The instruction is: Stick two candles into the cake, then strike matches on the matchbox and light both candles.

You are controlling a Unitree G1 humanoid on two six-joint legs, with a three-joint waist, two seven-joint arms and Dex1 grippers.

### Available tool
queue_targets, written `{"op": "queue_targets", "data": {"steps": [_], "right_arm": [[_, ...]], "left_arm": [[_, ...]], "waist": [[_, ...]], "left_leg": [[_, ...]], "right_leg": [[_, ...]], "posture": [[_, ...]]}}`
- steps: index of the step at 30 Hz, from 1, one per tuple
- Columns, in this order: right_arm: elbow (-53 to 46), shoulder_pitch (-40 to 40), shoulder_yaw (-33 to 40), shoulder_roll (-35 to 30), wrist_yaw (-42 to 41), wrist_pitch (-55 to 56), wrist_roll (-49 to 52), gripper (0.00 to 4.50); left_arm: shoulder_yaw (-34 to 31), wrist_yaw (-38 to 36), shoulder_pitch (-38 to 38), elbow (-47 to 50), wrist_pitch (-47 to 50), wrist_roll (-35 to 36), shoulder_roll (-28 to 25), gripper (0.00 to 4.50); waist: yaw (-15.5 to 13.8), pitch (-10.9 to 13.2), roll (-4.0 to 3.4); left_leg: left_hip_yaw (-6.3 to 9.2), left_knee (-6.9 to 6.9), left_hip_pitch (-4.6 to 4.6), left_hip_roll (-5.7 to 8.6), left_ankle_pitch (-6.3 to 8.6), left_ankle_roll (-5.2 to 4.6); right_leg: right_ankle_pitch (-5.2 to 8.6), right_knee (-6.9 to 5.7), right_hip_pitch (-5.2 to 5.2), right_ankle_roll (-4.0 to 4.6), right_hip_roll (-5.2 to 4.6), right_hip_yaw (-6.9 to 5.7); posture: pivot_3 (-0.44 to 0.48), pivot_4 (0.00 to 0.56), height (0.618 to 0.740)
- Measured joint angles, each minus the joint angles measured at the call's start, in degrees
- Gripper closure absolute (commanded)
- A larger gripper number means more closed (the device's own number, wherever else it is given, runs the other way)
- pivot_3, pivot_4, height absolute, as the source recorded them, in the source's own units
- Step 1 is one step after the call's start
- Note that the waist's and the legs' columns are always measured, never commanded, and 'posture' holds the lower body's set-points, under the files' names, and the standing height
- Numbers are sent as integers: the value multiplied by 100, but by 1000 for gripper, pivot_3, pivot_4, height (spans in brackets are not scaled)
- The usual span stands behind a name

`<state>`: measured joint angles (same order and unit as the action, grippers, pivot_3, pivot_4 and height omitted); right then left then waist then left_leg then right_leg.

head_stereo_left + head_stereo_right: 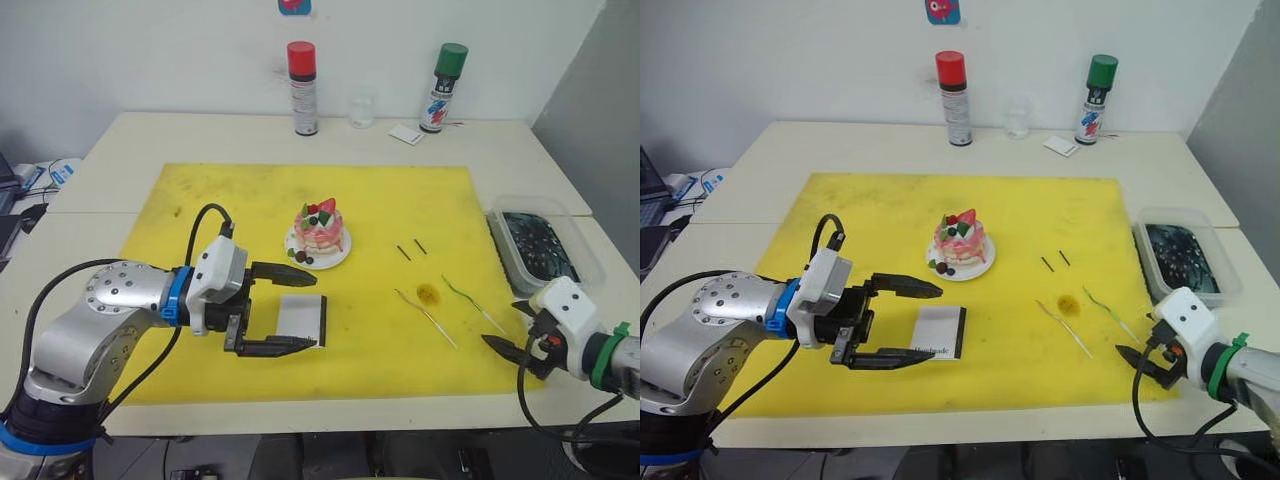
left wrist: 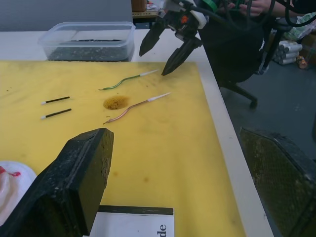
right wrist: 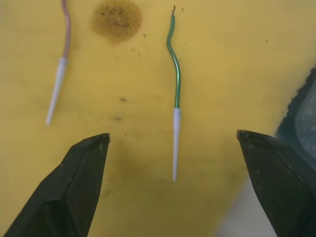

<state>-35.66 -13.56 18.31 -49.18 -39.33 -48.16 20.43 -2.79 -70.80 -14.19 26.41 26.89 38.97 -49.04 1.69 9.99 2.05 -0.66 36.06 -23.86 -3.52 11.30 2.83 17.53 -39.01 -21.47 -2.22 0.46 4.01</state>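
**Green candle lies straight ahead of the open right tool**

The green candle (image 3: pixel 174 79) lies flat on the yellow mat (image 1: pixel 250 195), near the mat's right edge and toward the worktop's (image 1: pixel 130 135) front right corner. Its long axis runs roughly in line with the right tool (image 1: pixel 512 348), white end toward the tool and between the spread fingers, not yet touched. The pink candle (image 1: pixel 426 315) lies just beside it toward the mat's middle, a brown stain (image 1: pixel 430 292) between their far ends. The right arm is plainly the nearer one for this pick.

Toward the mat's centre lie the two matches (image 1: pixel 411 248) and the cake (image 1: pixel 318 228). At the front, the left tool (image 1: pixel 288 307) is wide open astride the matchbox (image 1: pixel 300 316), holding nothing.
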Motion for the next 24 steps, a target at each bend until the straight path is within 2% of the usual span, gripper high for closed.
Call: {"op": "queue_targets", "data": {"steps": [3, 13, 21, 24], "right_arm": [[121, -10, -137, 71, 107, 21, -86, 780], [206, -33, -302, 293, 158, 20, -95, 4401], [170, 68, -175, 292, 151, -349, 137, 4474], [150, 104, 106, 177, -83, -507, 449, 4474]], "left_arm": [[1, 24, 3, 12, 0, 0, 0, 0], [2, 41, 77, 23, 1, 2, -3, 0], [-128, 59, 388, -8, 184, 7, -272, 0], [-329, 390, 396, -83, 653, 181, -295, 0]], "waist": [[0, 0, 0], [0, 0, 0], [0, -1, 1], [0, 1, -1]], "left_leg": [[1, 0, 0, -1, 0, 0], [0, 4, 2, 0, 0, 0], [0, 3, 2, -1, 0, 0], [0, 2, 1, -1, 0, 0]], "right_leg": [[0, 0, 0, 0, 1, -1], [-1, 0, 4, -2, -1, 4], [-1, 0, 3, 0, -2, 3], [-1, 0, 0, -1, -2, 4]], "posture": [[0, 150, 740], [0, 150, 740], [0, 150, 740], [0, 150, 740]]}}
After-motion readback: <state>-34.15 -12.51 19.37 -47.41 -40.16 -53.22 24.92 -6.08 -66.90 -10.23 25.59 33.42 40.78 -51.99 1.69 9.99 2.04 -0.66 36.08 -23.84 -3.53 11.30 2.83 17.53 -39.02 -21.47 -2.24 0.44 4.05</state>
